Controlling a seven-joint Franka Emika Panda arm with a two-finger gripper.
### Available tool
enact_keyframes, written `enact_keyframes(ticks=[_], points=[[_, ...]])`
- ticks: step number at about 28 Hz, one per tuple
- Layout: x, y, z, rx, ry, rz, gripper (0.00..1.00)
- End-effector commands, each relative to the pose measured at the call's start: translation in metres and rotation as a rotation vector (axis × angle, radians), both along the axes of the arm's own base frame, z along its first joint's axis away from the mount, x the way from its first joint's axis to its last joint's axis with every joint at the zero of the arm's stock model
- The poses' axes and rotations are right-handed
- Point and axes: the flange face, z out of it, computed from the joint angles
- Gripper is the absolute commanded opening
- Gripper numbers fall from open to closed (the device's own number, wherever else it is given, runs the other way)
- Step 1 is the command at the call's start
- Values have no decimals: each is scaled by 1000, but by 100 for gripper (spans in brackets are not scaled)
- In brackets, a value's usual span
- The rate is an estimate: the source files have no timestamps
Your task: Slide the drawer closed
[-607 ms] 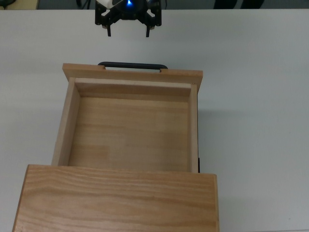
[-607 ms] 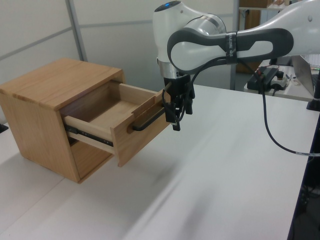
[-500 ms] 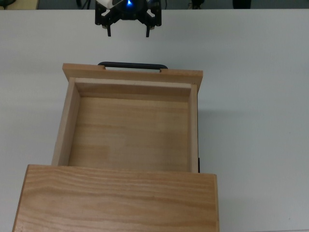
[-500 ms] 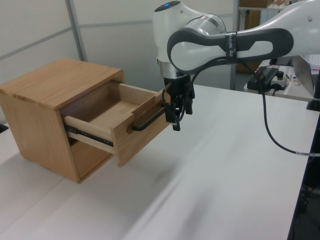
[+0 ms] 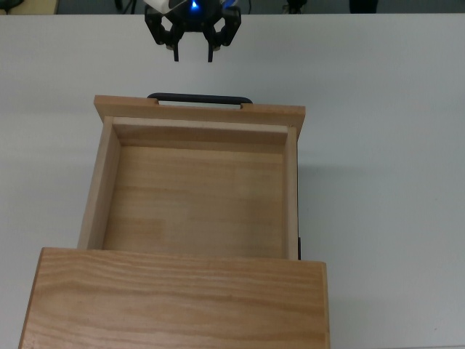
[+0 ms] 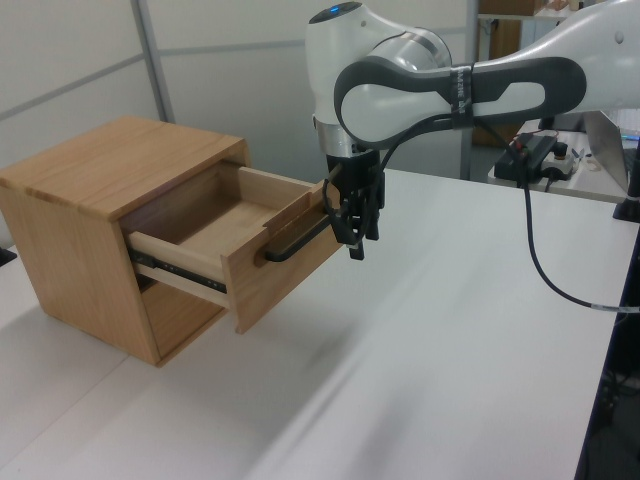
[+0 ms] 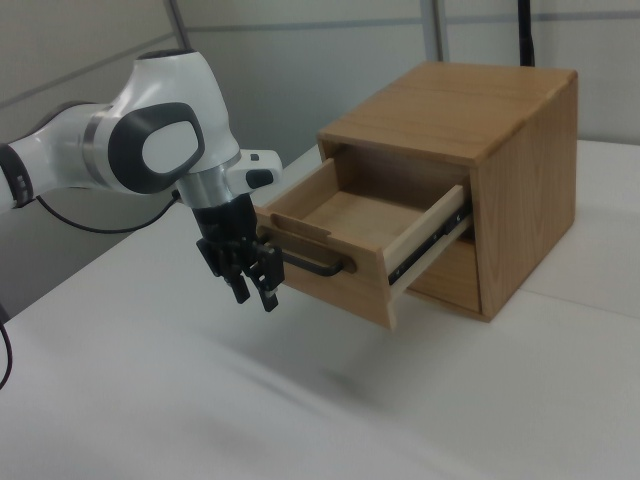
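Just ahead of the black handle (image 5: 200, 97), hanging with fingers pointing down and a narrow gap between them, gripping nothing: the gripper (image 5: 192, 55). Clear of the handle in the top view, with bare table (image 5: 378, 87) showing between fingertips and bar; close beside the bar's far end in the left view, though contact cannot be confirmed from there. Beyond the handle, directly in line with the gripper, the drawer (image 5: 195, 190): pulled far out of the wooden cabinet (image 5: 174, 299), empty inside, riding on dark side rails visible in the right view. Handle's long axis running across the gripper's line of approach, parallel to the wide front panel (image 5: 200, 111); drawer's travel axis running straight away from the gripper into the cabinet. Judged from this layout, a plain push suits better than a grasp: fingers brought against the front panel or the bar near its middle, then driven straight toward the cabinet. Off-centre contact likely to skew the drawer on its rails. Furthest from the gripper, the cabinet's broad grained top, covering the drawer's rear part.
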Motion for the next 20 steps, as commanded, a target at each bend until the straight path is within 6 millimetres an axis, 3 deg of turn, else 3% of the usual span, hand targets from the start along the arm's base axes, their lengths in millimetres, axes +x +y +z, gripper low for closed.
enact_keyframes(ticks=[1, 7, 20], points=[[16, 5, -14, 4, -23, -27, 0], [32, 7, -21, 16, -85, -123, 0], [61, 12, -44, 51, -83, -136, 0]])
